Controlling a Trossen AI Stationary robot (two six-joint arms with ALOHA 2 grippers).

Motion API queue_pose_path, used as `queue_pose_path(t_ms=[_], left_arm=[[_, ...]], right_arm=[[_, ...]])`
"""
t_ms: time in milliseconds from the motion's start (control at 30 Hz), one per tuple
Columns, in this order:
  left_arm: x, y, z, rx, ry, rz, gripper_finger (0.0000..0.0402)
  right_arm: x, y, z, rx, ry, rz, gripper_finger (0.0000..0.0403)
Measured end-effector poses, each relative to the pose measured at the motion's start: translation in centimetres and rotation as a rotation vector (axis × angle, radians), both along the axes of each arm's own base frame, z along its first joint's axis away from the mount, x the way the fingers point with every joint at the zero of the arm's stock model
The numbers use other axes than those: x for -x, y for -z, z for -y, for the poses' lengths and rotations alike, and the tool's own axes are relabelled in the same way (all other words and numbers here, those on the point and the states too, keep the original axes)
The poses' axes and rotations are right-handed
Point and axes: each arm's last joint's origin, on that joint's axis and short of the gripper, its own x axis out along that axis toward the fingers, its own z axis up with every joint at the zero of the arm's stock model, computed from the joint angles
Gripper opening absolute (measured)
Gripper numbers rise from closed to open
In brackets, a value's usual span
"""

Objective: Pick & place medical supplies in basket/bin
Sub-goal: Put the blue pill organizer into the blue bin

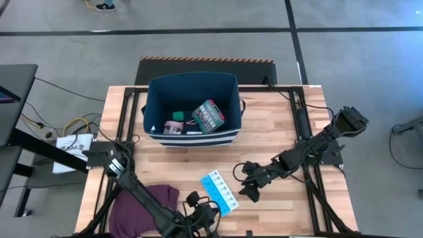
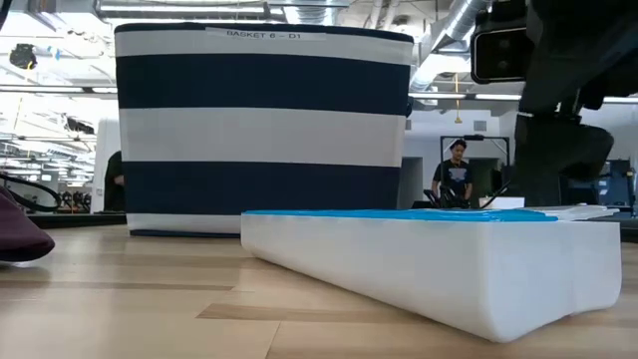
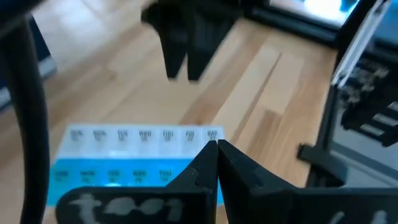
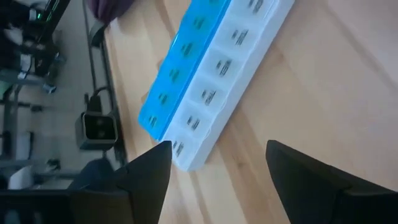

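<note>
Blue pill organizer [image 1: 219,192] beside spread right gripper [image 1: 246,180], left gripper [image 3: 217,149] closed, high view shows bin [image 1: 192,135] contents

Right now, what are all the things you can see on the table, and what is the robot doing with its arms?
Bin: one, navy blue with white stripes, at the table's far middle.
Flat box: one, green and white, inside the bin.
Small items: a few, green and pink among them, inside the bin beside the box.
Pill organizer: one, light blue and white, on the table in front of the bin.
Cloth: one, purple, at the near left.
Persons: two, far off in the room.
Left tool: shut, just left of the organizer.
Right tool: open, just right of the organizer.
</note>
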Motion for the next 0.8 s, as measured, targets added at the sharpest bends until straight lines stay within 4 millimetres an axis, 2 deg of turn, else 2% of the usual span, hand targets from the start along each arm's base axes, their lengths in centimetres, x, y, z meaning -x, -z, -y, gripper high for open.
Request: queue_pose_path(t_ms=[133,433,667,800], left_arm=[[-0.9,2.8,0.0,0.013,-0.047,-0.022,0.0000],[-1.8,7.4,-0.1,0.047,-0.140,-0.048,0.0000],[-1.7,8.0,-0.4,0.052,-0.202,-0.015,0.0000],[-1.6,8.0,-0.6,0.028,-0.217,-0.013,0.0000]], right_arm=[[-0.1,0.0,0.2,0.050,0.060,0.028,0.0255],[-0.3,-0.1,0.5,0.042,0.082,0.035,0.0255],[-0.7,-0.2,0.7,0.018,0.106,0.051,0.0255],[-1.2,1.3,0.4,0.019,0.105,0.018,0.0255]])
